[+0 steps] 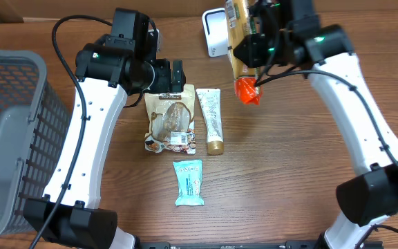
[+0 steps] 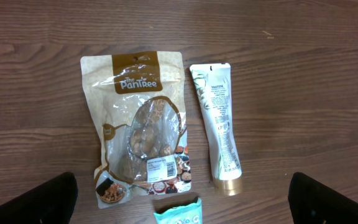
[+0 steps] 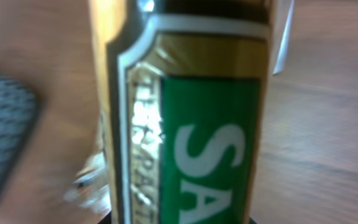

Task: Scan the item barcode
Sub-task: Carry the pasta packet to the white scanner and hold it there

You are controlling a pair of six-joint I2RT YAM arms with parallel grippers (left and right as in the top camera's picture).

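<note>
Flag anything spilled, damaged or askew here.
Nothing stands out. The pouch, tube and teal packet lie flat on the table, looking intact, with nothing spilled. The right gripper holds a gold pack beside the white scanner.

gold-green packet (image 3: 191,124), brown pouch (image 2: 138,124)

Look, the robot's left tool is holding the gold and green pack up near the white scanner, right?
Not quite. It is the right tool that holds the gold and green pack near the white scanner, as the overhead view shows. The left tool hangs open above the brown pouch, gripping nothing.
</note>
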